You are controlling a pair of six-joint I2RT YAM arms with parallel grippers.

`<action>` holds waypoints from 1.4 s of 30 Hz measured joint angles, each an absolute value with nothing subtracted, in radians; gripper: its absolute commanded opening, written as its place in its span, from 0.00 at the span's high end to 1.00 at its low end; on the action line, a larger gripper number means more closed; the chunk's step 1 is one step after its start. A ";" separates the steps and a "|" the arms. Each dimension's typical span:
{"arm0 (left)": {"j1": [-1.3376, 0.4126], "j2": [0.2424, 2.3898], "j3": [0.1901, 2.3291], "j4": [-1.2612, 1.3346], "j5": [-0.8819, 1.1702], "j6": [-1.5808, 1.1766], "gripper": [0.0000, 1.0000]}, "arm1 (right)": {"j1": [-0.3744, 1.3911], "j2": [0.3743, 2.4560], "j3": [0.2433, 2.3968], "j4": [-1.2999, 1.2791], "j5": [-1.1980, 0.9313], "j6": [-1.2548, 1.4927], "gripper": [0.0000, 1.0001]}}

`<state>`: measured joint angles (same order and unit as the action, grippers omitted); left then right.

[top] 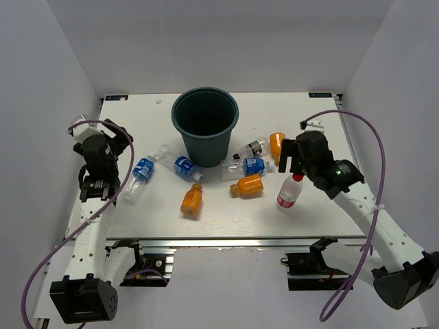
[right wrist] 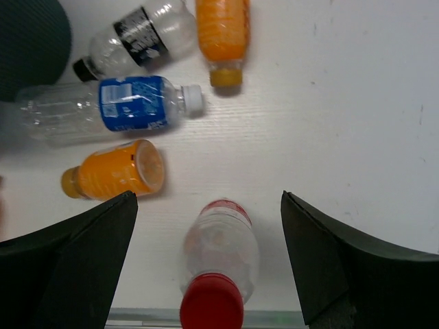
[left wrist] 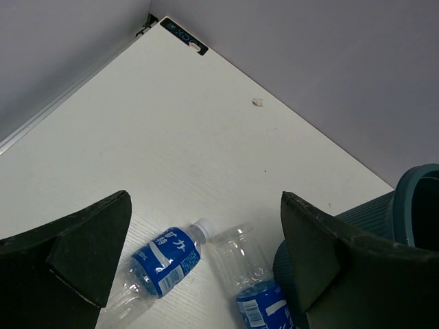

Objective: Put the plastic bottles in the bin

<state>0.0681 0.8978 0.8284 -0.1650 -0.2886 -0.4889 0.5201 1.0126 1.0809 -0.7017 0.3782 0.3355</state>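
Only top cam saw into bin (top: 205, 123): dark inside; bottles (top: 191, 199) all out on table (top: 137, 113). R gripper (right wrist: 209, 195) and L gripper (left wrist: 206, 197) jaws wide apart; red-cap bottle (right wrist: 218, 264) upright below R.

The bin (top: 206, 145) is dark teal, the table (top: 144, 123) white. Three orange bottles (top: 192, 200) have orange caps. The blue-labelled bottles (top: 180, 164) are clear with white caps. One black-labelled bottle (right wrist: 140, 34) is clear, black cap. The red-capped bottle (right wrist: 218, 264) is clear. Cables (top: 346, 112) are purple.
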 measured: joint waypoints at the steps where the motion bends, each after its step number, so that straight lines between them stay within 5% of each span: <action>1: 0.068 0.898 0.825 -0.165 -0.289 -0.489 0.02 | 0.526 1.015 1.073 -0.716 0.397 0.344 0.11; 14: 0.068 0.898 0.799 -0.165 -0.297 -0.501 0.02 | 0.569 1.027 0.924 -0.786 0.422 0.413 0.12; 22: 0.068 0.908 0.791 -0.165 -0.305 -0.505 0.02 | 0.572 1.012 0.911 -0.777 0.383 0.428 0.55; 29: 0.068 0.908 0.786 -0.165 -0.316 -0.505 0.02 | 0.573 1.012 0.929 -0.786 0.385 0.419 0.75; 36: 0.068 0.908 0.784 -0.168 -0.314 -0.512 0.02 | 0.573 1.017 1.228 -0.777 0.371 0.328 0.78; 42: 0.068 0.926 0.783 -0.183 -0.297 -0.548 0.02 | 0.574 1.149 1.584 -0.585 0.139 0.170 0.78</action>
